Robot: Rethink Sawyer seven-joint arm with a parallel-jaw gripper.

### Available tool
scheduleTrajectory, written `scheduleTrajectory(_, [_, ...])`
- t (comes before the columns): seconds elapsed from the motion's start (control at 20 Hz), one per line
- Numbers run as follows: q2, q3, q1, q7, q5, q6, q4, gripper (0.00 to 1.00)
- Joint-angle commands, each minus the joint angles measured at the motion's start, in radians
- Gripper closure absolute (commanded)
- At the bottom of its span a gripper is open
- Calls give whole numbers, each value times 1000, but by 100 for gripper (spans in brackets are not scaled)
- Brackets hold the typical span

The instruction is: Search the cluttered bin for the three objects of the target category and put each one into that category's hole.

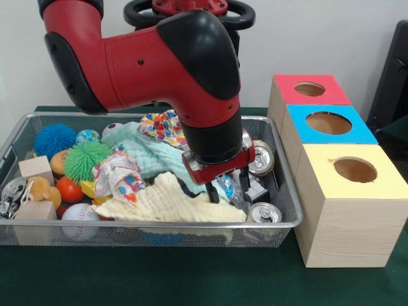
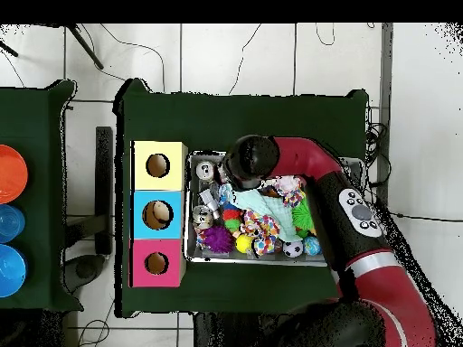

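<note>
The silver wire-mesh bin (image 1: 127, 233) is full of clutter; it also shows in the overhead view (image 2: 192, 237). My gripper (image 1: 227, 189) is low in the bin's right part, fingers (image 1: 211, 193) apart on either side of a clear plastic bottle (image 1: 228, 186) with some blue on it, lying among the cloths. No other bottle shows. The blue-top box's hole (image 1: 328, 122) is to the right of the bin, between the red-top and yellow-top boxes; it also shows in the overhead view (image 2: 159, 214). In the overhead view the arm (image 2: 249, 161) hides the gripper.
Silver cans (image 1: 261, 159) (image 1: 264, 213) lie right by the gripper. Cloths (image 1: 159, 201), spiky balls (image 1: 86, 159), a baseball (image 1: 80, 213) and wooden blocks (image 1: 35, 169) fill the bin's left and middle. The red-top box (image 1: 287, 92) and yellow-top box (image 1: 319, 182) flank the blue one.
</note>
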Motion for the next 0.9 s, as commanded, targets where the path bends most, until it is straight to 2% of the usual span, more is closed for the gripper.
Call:
scheduleTrajectory(0.05, [24,-53,-18,52,-31,-122,121,0])
scheduleTrajectory(0.5, [13,-73,13,80,-23,-164,141,0])
scheduleTrajectory(0.9, [-33,-81,4,74,-12,-147,195,0])
